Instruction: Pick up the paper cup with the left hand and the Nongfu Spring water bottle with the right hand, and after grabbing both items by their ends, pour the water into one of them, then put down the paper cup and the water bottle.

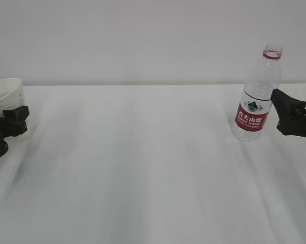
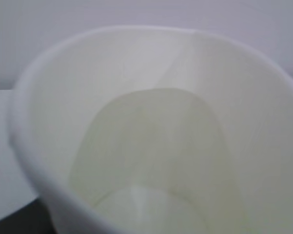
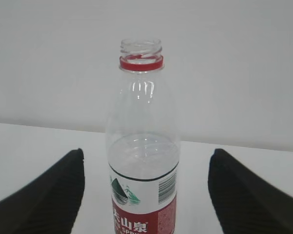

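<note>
The paper cup [image 1: 6,96] sits at the far left edge of the frame, gripped by the left end effector [image 1: 12,122]. The uncapped Nongfu Spring water bottle [image 1: 257,94] stands upright on the white desk [image 1: 142,168] at right, partly filled with water [image 3: 142,153], and the right end effector [image 1: 295,116] beside it is spread wide, its fingers [image 3: 44,200] flanking the bottle without touching.

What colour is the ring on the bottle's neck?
Red; the ring shows best in the right wrist view.

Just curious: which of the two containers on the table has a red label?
The Nongfu Spring water bottle on the right: clear, tall, uncapped. The paper cup is white.
</note>
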